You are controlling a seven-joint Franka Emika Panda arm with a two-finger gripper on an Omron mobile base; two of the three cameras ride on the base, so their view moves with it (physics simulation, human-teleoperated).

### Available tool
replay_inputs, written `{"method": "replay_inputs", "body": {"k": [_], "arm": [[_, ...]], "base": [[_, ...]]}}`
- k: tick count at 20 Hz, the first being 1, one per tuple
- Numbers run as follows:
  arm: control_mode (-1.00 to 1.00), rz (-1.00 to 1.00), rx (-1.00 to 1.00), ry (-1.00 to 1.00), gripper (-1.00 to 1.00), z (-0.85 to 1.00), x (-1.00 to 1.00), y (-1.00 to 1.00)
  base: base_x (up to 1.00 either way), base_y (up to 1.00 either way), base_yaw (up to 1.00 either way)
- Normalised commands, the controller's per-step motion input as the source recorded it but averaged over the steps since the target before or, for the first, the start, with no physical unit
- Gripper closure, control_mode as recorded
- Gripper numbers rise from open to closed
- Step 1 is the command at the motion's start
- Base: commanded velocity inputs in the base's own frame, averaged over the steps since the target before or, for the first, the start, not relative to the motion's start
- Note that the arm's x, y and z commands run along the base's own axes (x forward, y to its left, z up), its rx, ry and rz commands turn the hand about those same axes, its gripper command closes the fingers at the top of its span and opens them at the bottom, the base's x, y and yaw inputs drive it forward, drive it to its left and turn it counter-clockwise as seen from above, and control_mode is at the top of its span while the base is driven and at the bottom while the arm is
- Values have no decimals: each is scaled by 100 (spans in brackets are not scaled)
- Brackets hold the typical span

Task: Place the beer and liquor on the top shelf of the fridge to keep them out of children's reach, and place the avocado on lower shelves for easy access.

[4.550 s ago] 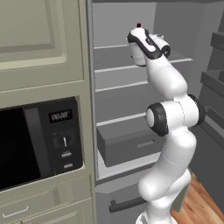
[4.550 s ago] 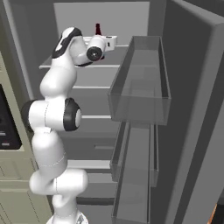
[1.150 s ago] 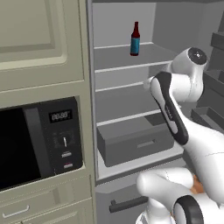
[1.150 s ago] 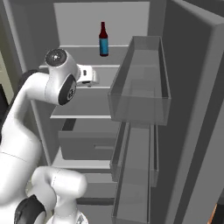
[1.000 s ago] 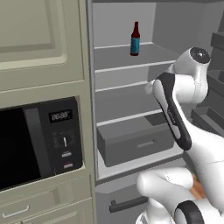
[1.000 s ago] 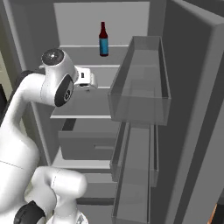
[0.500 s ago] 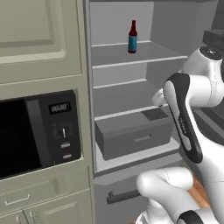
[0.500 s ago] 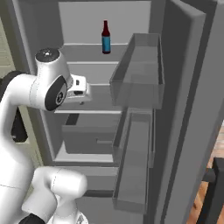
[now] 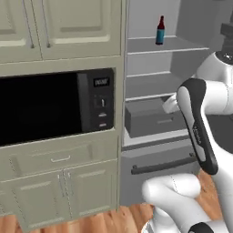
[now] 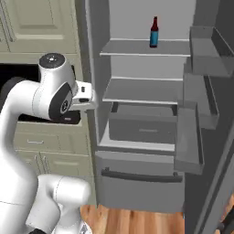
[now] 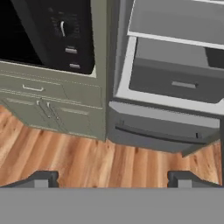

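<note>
A bottle (image 10: 154,32) stood upright on the top shelf (image 10: 137,48) of the open fridge (image 10: 141,137), beside the black microwave (image 9: 45,109). The robot's fingers (image 11: 41,178), spread wide and empty, hung above the wooden floor (image 11: 87,162).

Your way into the fridge (image 10: 137,91) is open at the front: its door is swung wide to the right, with the door bins (image 10: 201,59) jutting along that side. On the top shelf (image 10: 137,48) a dark bottle (image 10: 154,32) stands alone toward the right of the board, leaving bare room from it to the left edge. The shelf below (image 10: 141,93) is bare from edge to edge. Under it the dark drawer box (image 10: 141,125) fills the width. To the left, the cabinet post and the black microwave (image 9: 50,107) wall off that side. In the hand view, your tool (image 11: 111,178) stands with fingers wide apart over bare wooden floor (image 11: 65,153).
</note>
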Motion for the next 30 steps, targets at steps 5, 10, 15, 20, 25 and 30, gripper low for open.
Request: {"method": "replay_inputs", "body": {"k": [5,10,15,20,25,30], "arm": [[100,0,0,0,-100,0,0,0],[100,0,0,0,-100,0,0,0],[100,0,0,0,-100,0,0,0],[100,0,0,0,-100,0,0,0],[100,0,0,0,-100,0,0,0],[100,0,0,0,-100,0,0,0]], "base": [[-17,100,37],[0,100,43],[1,100,48],[15,100,46],[39,100,45],[75,100,38]]}}
